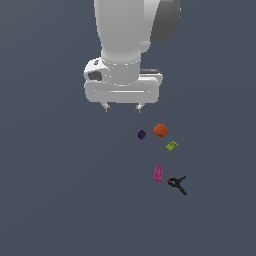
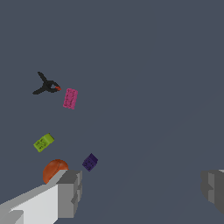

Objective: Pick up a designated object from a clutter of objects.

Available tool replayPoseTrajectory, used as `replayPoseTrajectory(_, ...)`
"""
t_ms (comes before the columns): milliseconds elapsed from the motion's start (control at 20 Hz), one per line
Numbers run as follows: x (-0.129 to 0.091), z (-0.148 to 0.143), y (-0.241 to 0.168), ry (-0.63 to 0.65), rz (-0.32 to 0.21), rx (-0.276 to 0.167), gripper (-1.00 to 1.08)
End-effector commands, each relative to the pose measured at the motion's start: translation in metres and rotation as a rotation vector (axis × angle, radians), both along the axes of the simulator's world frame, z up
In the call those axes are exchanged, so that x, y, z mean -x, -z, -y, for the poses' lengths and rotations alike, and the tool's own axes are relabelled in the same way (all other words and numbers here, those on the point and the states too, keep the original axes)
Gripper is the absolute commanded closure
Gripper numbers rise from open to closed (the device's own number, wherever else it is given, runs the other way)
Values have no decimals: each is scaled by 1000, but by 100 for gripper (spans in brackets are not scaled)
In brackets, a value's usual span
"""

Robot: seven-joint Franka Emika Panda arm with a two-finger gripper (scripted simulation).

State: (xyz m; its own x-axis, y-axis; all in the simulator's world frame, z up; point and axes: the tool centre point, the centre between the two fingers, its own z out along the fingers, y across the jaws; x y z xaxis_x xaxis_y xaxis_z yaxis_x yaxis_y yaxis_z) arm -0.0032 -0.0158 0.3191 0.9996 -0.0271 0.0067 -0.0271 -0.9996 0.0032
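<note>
While my white two-fingered hand (image 1: 122, 107) hangs above the plain grey-blue bench (image 1: 55, 200), its fingers (image 2: 70, 192) stand wide apart and hold nothing. No edge or corner of the bench shows in either view, so I place things by one another.

Nearest my hand in the wrist view is the round orange ball (image 2: 54, 169), partly hidden behind one finger. Just beside it, clear of it, sits the small dark purple cube (image 2: 90, 162). In the exterior view the cube (image 1: 142, 134) lies to the left of the ball (image 1: 160, 130), and both lie lower in that picture than my fingertips, toward the exterior view's right.

Next out is the lime-green flat block (image 2: 43, 142), lying flat and turned at an angle, near the ball but apart from it.

Farther on lies the small magenta-pink studded flat brick (image 2: 70, 98), the piece I am meant to pick up. It rests flat on the bench, untouched, well apart from my hand (image 2: 140, 192).

Farthest is the black spring clamp with a red tip (image 2: 46, 85), just beside the brick, its red tip toward the brick. I cannot tell whether they touch.
</note>
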Motion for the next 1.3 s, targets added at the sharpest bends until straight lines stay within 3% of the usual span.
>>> replayPoseTrajectory(0, 0, 0, 0, 0, 0, 0, -92)
replayPoseTrajectory(700, 1, 13, -4, 14, 2, -22, -92)
replayPoseTrajectory(1250, -29, -11, 34, 53, -1, -11, -92)
